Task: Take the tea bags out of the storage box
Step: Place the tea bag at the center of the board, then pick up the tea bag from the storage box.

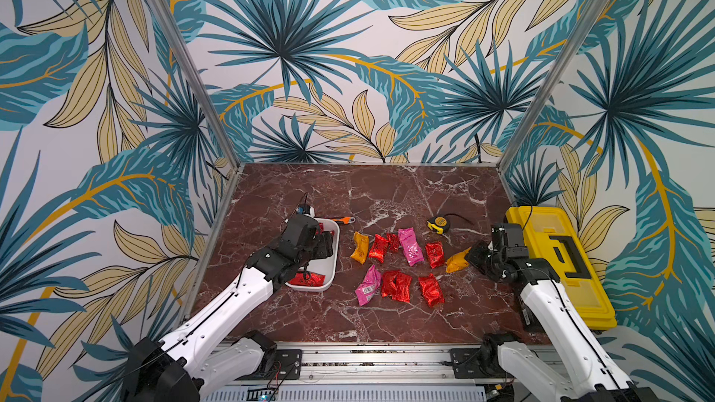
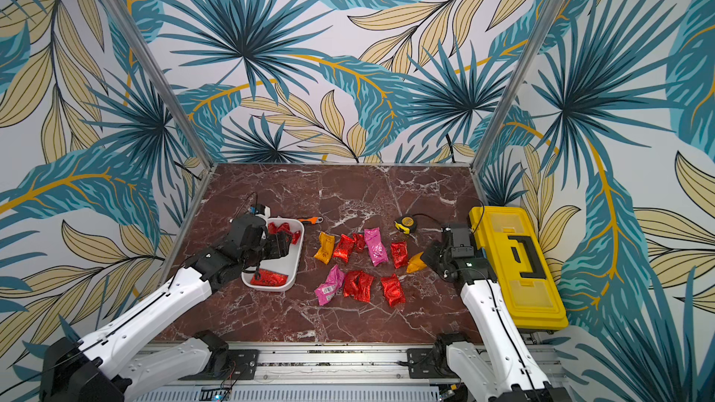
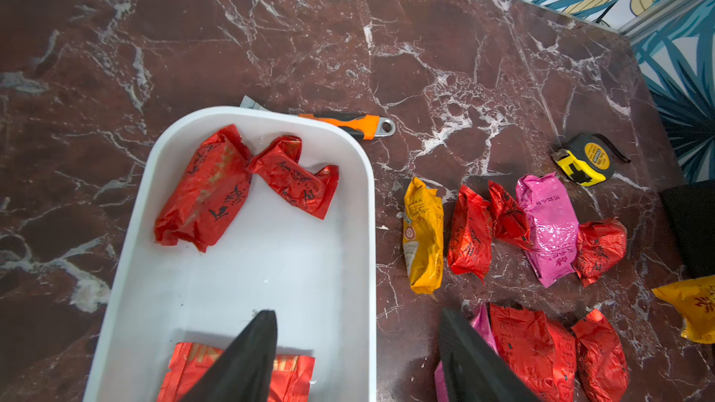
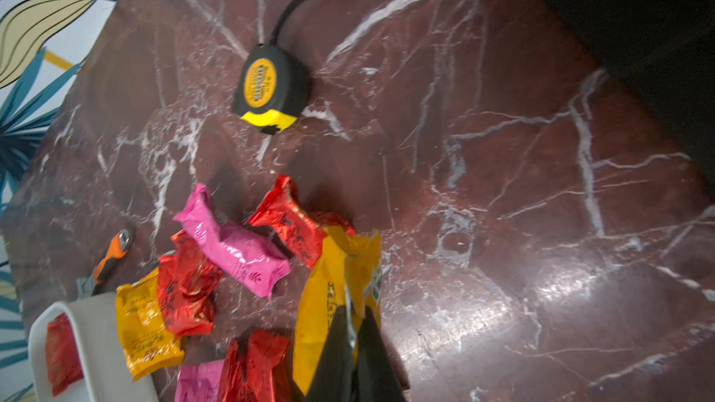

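Note:
The white storage box (image 1: 328,269) sits at the left of the table. Three red tea bags lie in it: two at its far end (image 3: 205,187) (image 3: 298,175) and one at its near end (image 3: 294,369). My left gripper (image 3: 356,315) hovers open over the box's right wall, holding nothing. One of its fingers (image 3: 255,346) is above the near red tea bag. Several red, pink and orange tea bags (image 1: 410,246) lie in two rows on the marble. My right gripper (image 4: 354,313) is shut on an orange-yellow tea bag (image 4: 321,303) at the right end of the far row (image 1: 456,261).
A big yellow toolbox (image 1: 561,261) lies along the right edge behind my right arm. A yellow and black tape measure (image 1: 439,223) sits beyond the tea bags. An orange-handled tool (image 1: 344,220) lies just past the box's far end. Patterned walls enclose three sides.

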`<control>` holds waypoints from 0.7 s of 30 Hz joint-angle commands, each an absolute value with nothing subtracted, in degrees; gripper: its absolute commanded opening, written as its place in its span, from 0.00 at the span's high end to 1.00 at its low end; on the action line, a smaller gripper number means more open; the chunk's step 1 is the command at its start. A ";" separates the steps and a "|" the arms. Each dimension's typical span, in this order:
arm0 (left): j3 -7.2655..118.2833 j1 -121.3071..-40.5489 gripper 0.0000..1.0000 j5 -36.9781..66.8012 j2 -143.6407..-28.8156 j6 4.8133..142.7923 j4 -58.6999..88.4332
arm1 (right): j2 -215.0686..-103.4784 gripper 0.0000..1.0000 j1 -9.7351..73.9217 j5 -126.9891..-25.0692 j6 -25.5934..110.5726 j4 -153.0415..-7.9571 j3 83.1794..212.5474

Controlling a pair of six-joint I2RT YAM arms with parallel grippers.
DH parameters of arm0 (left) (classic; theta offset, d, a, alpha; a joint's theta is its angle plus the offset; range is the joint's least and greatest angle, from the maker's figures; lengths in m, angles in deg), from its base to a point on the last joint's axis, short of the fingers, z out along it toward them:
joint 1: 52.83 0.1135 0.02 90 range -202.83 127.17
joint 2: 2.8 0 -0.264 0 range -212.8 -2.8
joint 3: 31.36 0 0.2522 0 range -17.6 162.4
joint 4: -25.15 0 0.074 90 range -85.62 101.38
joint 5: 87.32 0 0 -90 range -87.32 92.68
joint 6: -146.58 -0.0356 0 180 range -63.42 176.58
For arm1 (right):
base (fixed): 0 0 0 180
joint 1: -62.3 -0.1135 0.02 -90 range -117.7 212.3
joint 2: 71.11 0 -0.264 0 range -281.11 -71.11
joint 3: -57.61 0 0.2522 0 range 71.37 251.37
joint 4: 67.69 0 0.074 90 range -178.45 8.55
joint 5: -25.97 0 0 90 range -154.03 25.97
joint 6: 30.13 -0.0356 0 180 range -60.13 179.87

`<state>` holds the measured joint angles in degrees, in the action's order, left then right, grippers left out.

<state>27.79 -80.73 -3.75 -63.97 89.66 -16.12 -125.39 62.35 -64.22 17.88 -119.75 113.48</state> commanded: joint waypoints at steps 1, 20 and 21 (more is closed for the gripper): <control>25.41 -78.92 0.29 -2.47 -63.49 91.45 -14.05 | -128.15 1.00 64.85 -65.31 16.77 -113.27 112.18; 24.12 -72.97 0.26 1.63 -77.83 101.07 -2.57 | -128.88 0.40 68.93 -67.11 23.61 -111.76 110.80; 24.53 -73.03 0.25 2.25 -79.62 102.28 -1.08 | -128.07 0.40 68.80 -67.85 24.53 -112.61 111.05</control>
